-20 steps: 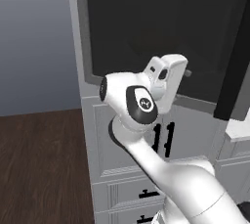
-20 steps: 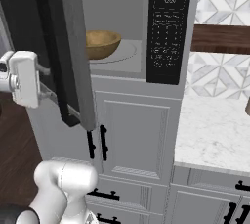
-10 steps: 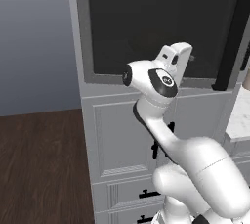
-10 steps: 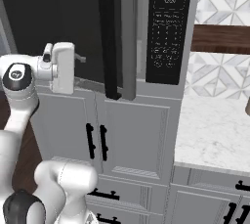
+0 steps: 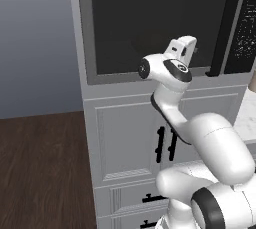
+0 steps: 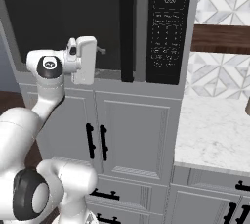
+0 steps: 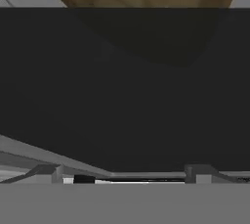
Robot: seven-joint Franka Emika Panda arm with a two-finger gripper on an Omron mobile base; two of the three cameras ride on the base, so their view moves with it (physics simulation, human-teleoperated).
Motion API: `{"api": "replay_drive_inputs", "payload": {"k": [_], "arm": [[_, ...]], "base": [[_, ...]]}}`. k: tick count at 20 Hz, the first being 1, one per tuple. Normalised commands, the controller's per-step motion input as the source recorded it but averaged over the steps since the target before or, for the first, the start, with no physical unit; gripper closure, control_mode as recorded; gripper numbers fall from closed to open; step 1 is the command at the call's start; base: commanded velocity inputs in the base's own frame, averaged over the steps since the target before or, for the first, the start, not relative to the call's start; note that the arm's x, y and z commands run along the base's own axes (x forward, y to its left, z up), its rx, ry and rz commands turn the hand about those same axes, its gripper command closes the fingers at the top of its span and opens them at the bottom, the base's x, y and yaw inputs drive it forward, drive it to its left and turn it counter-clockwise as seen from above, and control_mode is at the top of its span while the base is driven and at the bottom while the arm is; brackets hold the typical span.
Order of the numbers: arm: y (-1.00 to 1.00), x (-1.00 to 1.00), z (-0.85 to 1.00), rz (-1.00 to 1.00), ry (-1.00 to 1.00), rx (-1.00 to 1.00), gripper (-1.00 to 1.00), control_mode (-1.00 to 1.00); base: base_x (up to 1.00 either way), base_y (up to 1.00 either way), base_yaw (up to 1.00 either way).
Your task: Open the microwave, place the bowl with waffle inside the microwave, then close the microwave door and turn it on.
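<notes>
Two fingers spread wide, holding nothing.

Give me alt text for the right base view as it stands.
The microwave door sits shut, its black bar handle beside the control strip. The white arm's gripper is at the door's lower edge, touching the door. Grey cabinets stand below, a marble counter to the right.

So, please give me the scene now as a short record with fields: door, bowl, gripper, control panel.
microwave door: closed, flush with the front
door handle: tall black bar, beside the control strip
bowl: dim shape behind the dark glass, inside the microwave
gripper: open, holds nothing, at the lower edge of the door
control strip: right of the handle, not touched
</notes>
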Motion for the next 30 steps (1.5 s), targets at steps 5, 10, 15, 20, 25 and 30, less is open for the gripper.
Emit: {"api": "replay_drive_inputs", "payload": {"k": [5,10,15,20,25,30], "arm": [[-0.03,-0.01,0.00,0.07,0.00,0.00,-1.00,-1.00],[-0.01,0.10,0.00,0.06,0.00,0.05,-1.00,-1.00],[-0.13,-0.86,0.55,0.15,0.00,0.22,-1.00,-1.00],[-0.57,-1.00,0.39,0.21,0.02,0.18,-1.00,-1.00],[-0.99,-0.79,-0.02,0.28,0.08,0.05,-1.00,-1.00],[-0.96,-0.08,-0.07,0.35,0.02,0.04,-1.00,-1.00]], "base": [[0.00,0.00,0.00],[0.00,0.00,0.00],[0.00,0.00,0.00],[0.00,0.00,0.00],[0.00,0.00,0.00],[0.00,0.00,0.00]]}}
